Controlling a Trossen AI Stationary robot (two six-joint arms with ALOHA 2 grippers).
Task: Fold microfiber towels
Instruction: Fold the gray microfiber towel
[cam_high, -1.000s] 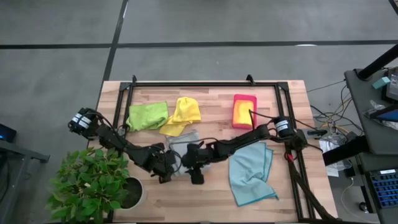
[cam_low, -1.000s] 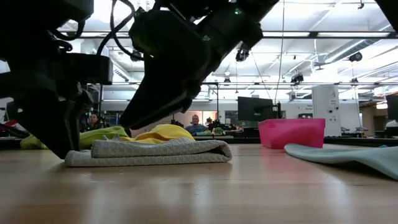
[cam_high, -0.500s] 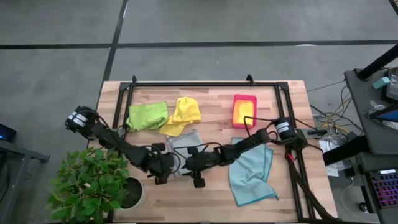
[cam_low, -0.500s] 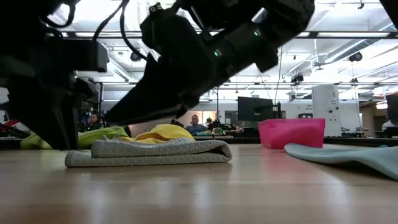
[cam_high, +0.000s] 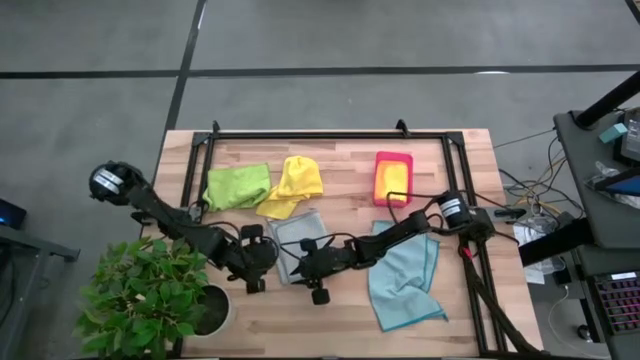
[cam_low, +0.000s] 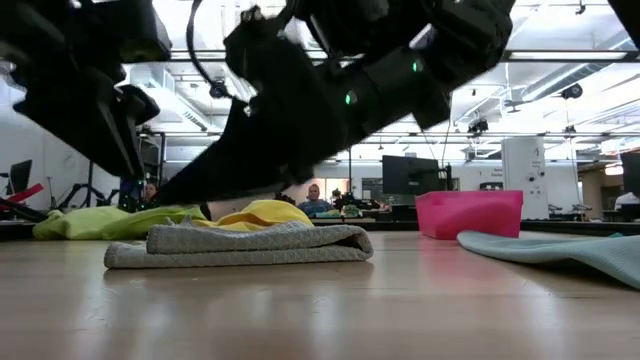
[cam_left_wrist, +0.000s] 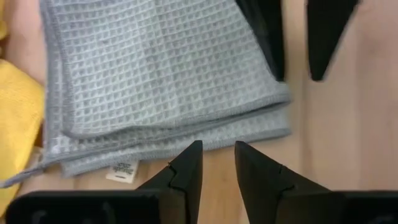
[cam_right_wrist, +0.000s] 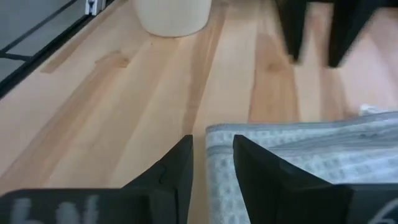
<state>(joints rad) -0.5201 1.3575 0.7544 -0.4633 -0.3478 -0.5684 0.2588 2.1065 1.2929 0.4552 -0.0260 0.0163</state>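
Left gripper: The left gripper hangs low over the table near its middle, just beside the left edge of the grey towel; its two fingers stand a narrow gap apart with nothing between them.
Right gripper: The right gripper hovers at the grey towel's other side, fingers likewise parted by a slim gap and holding nothing, their tips over the cloth's hem.
Both from above: In the high view the left gripper and right gripper flank the grey towel, the two arms reaching in from opposite sides of the table.
Grey towel: Folded in layers, waffle-textured, lying flat on the wood a little front of the table's middle; its label shows at one corner in the left wrist view. From table height the grey towel is a low, flat stack.
Yellow towel: The yellow towel lies bunched toward the back edge, touching the grey towel's rear corner.
Green towel: The lime green towel sits just beside the yellow one, nearer the back left corner.
Light blue towel: The light blue towel is spread loosely near the front right corner, partly under the right arm.
Tray: A pink-red tray rests near the back edge, right of the yellow towel.
Table: The wooden table carries all of it.
Beside the table: A potted plant stands at the front left corner.
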